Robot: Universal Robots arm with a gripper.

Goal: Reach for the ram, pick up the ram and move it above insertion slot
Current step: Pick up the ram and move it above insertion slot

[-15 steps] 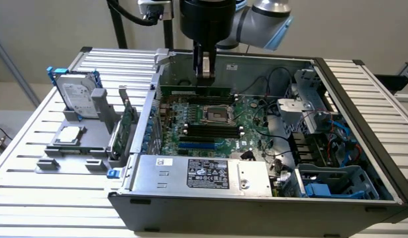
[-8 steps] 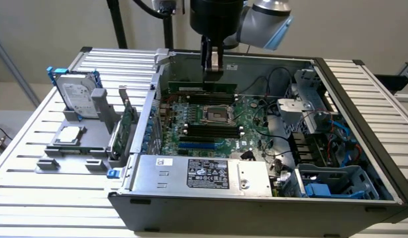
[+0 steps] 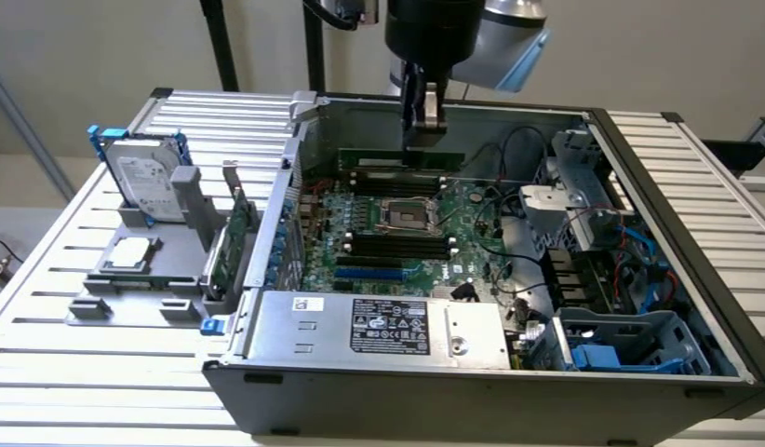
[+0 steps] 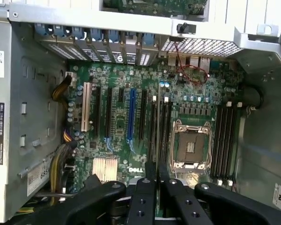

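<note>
Exterior view: the gripper [image 3: 422, 130] hangs inside the open computer case [image 3: 482, 382], its fingers closed on the ram [image 3: 401, 159], a green stick held level just above the motherboard [image 3: 401, 228], beyond the CPU socket [image 3: 404, 216]. The carry step appears nearly done; judged need is fine alignment over a slot.

Wrist view: the fingers [image 4: 152, 180] pinch the ram edge-on, beside the CPU socket [image 4: 191, 147], over the memory slots [image 4: 163, 126].
</note>
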